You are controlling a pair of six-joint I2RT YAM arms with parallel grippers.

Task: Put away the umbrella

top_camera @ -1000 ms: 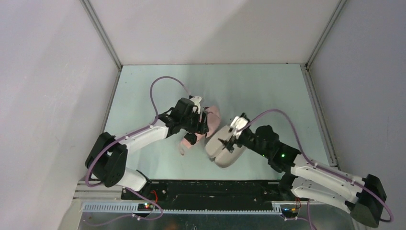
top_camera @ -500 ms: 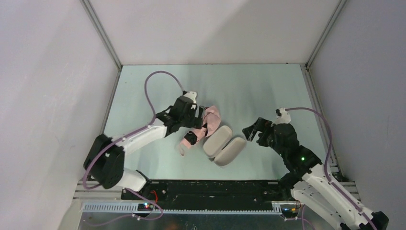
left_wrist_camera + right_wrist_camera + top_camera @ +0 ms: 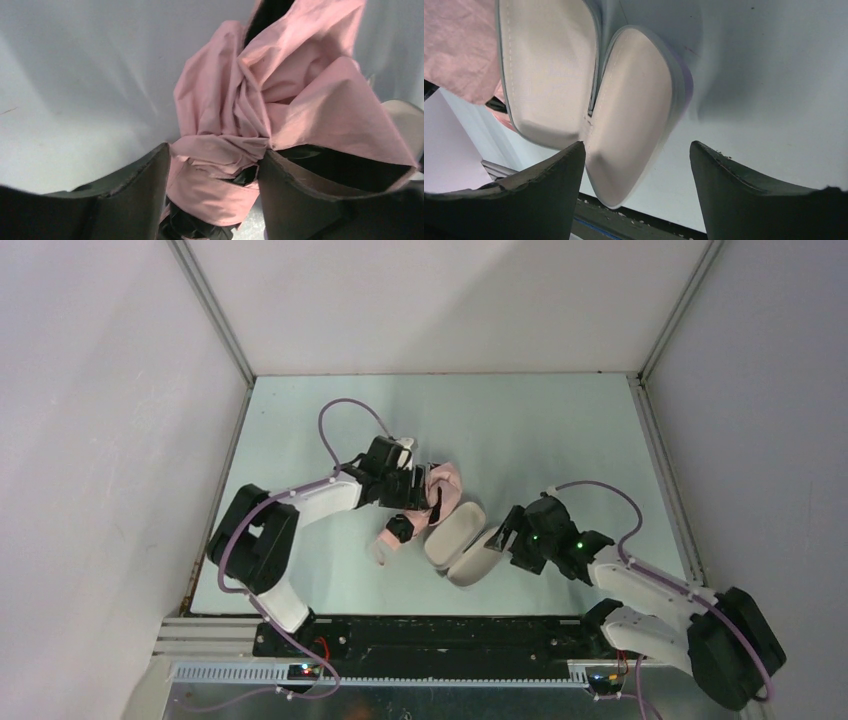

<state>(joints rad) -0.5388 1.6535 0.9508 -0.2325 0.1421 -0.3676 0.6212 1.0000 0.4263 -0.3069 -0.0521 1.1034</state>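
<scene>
Status: umbrella (image 3: 260, 100) not yet stowed, hard case (image 3: 634, 100) open beside it.
My left gripper (image 3: 215, 170) straddles the bunched fabric, grip unconfirmed; my right gripper (image 3: 636, 160) gapes empty. Insertion and closing remain.

A pale hard case (image 3: 452, 533) lies open on the pale-green table (image 3: 560, 430)

Umbrella (image 3: 240, 95) top past picture's edge

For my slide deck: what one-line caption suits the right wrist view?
Open right gripper facing an opened pale grey-lilac oblong hard case, salmon-pink fabric umbrella beside it.
</scene>
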